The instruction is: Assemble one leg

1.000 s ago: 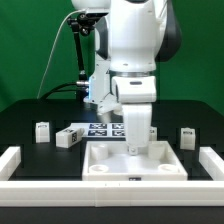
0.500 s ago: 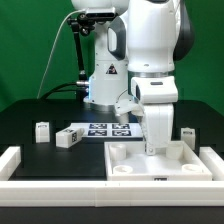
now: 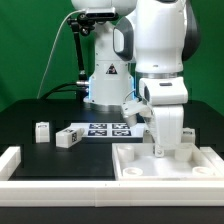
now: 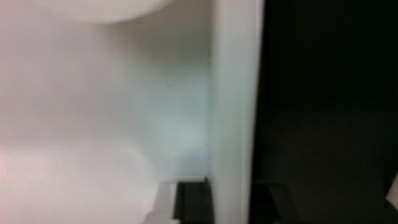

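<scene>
My gripper (image 3: 160, 150) points straight down and is shut on the far edge wall of the large flat white panel (image 3: 172, 171), which has round recesses and lies on the black table at the exterior view's right. In the wrist view the panel's edge wall (image 4: 237, 100) runs between my two dark fingers (image 4: 194, 205), with my gripper (image 4: 231, 205) astride it. Two legs, small white blocks with tags, stand at the exterior view's left (image 3: 41, 131) (image 3: 66, 138). Another small white block (image 3: 190, 135) shows just beside my arm at the right.
The marker board (image 3: 100, 128) lies behind the panel near the robot base. A white raised fence (image 3: 18, 160) borders the table's front and left sides. Black table surface (image 4: 338, 100) lies beyond the panel's edge.
My gripper has moved toward the exterior view's right, and the panel has slid along with it from the middle to the right side of the table.
</scene>
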You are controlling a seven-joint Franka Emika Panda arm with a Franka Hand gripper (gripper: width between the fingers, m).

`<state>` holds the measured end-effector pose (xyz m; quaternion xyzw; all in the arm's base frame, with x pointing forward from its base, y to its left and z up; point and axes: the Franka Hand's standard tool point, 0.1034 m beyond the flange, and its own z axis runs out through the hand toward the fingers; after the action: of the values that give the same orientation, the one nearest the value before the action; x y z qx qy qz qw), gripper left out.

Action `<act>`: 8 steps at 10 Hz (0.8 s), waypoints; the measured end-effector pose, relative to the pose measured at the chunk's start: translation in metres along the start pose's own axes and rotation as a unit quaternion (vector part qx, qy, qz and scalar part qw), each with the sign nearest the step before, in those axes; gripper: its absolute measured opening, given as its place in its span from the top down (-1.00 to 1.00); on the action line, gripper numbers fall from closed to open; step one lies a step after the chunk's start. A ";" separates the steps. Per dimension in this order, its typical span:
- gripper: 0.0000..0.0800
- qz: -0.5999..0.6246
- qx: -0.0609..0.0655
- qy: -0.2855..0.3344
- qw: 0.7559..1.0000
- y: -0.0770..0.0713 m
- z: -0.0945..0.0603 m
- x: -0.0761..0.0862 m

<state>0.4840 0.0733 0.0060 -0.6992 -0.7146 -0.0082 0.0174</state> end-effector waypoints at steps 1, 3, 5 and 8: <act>0.86 0.000 0.000 0.001 1.000 0.001 0.000 0.004; 0.86 0.003 0.002 0.000 1.000 0.003 0.000 0.004; 0.85 0.003 0.002 0.000 1.000 0.003 0.000 0.003; -0.22 0.004 0.002 0.000 1.000 0.003 0.000 0.002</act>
<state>0.4866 0.0759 0.0057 -0.7019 -0.7120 -0.0069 0.0189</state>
